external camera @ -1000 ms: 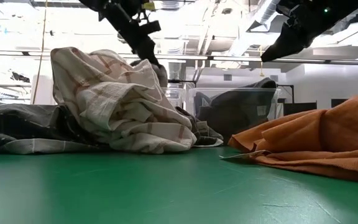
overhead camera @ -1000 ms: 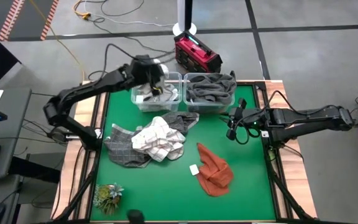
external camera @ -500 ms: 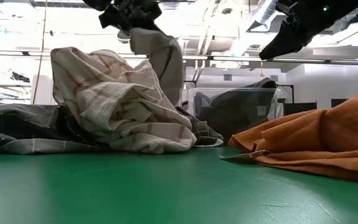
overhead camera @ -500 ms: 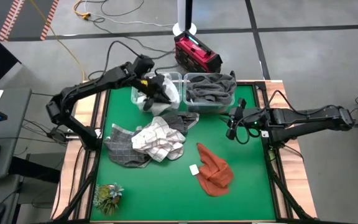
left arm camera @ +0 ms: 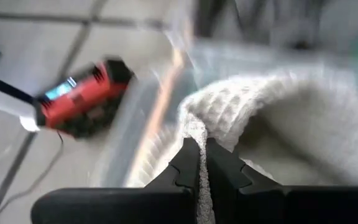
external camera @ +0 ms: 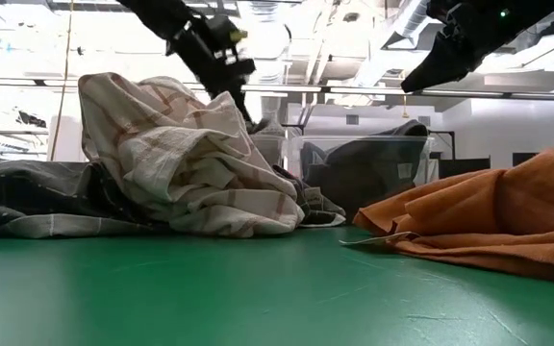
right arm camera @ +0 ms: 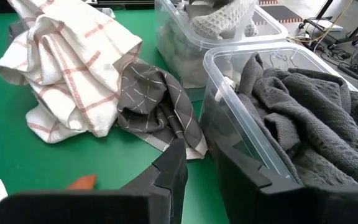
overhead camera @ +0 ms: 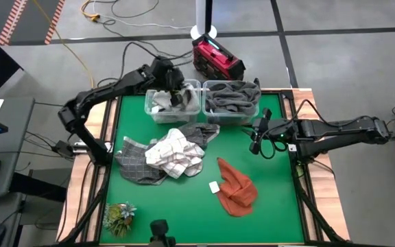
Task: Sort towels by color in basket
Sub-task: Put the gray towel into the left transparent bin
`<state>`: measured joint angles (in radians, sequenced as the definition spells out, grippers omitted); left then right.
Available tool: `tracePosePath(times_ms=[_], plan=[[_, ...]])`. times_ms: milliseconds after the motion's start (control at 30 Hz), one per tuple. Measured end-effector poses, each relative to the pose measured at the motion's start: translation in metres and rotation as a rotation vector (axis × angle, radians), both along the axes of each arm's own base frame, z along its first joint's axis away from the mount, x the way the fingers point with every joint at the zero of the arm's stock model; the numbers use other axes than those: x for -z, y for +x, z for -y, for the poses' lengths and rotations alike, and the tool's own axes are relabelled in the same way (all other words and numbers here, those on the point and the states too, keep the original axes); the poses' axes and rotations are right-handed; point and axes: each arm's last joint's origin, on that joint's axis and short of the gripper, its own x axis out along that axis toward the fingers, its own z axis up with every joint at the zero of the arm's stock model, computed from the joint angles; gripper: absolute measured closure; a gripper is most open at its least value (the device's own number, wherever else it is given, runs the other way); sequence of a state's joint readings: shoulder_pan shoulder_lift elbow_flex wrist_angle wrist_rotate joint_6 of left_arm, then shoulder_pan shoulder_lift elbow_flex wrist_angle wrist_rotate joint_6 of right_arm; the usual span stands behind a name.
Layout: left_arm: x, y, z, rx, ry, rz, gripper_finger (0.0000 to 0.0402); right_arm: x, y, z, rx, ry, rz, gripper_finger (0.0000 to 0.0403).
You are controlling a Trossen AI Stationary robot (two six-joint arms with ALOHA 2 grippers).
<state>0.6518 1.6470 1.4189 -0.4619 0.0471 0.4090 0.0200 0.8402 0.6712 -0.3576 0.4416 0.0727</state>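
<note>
My left gripper (overhead camera: pixel 176 96) reaches down into the left clear bin (overhead camera: pixel 151 113) at the table's far edge and is shut on a white waffle towel (left arm camera: pixel 278 124). The right bin (overhead camera: pixel 214 118) holds dark grey towels (overhead camera: pixel 232 97). A pile lies mid-table: a white red-checked towel (overhead camera: pixel 175 154), a grey checked one (overhead camera: pixel 137 165) and a dark checked one (overhead camera: pixel 201 132). An orange towel (overhead camera: pixel 237 189) lies nearer the right side. My right gripper (overhead camera: pixel 257 144) hovers open above the table's right part, near the right bin. My left gripper pinches a raised ridge of the white towel (left arm camera: pixel 194 127) between its two fingers; an edge or a fold, I cannot tell. The fingers slant down from above into the left bin. The rest of the towel bulges in the bin beyond the fingers.
A small green plant (overhead camera: pixel 118 217) stands at the near left corner. A small white tag (overhead camera: pixel 214 186) lies beside the orange towel. A red device (overhead camera: pixel 217 57) sits on the floor beyond the bins. Bare green mat shows along the near edge.
My left gripper rose from the left bin with the white towel hanging below it, then went back down toward the far edge, so the towel now rests in the bin. It stayed shut on the towel throughout.
</note>
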Motion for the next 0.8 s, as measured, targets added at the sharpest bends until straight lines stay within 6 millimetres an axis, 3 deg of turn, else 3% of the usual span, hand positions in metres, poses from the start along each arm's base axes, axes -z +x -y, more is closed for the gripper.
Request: tracePosePath(times_ms=[167,300,567,800], plan=[[0.040,0.008,-0.008,-0.001,-0.046,-0.198,0.0388,0.000,0.000,0.000,0.002,0.004,0.002,0.0290],[0.057,0.008,-0.012,0.036,-0.067,-0.301,0.0389,0.000,0.000,-0.001,-0.007,0.006,0.003,0.0290],[0.062,0.008,-0.011,0.170,-0.034,-0.365,0.0394,0.000,0.000,-0.004,-0.025,0.006,0.004,0.0290],[0.065,0.005,-0.010,0.070,-0.155,-0.322,0.0354,0.000,0.000,-0.004,-0.025,0.004,0.002,0.0290]])
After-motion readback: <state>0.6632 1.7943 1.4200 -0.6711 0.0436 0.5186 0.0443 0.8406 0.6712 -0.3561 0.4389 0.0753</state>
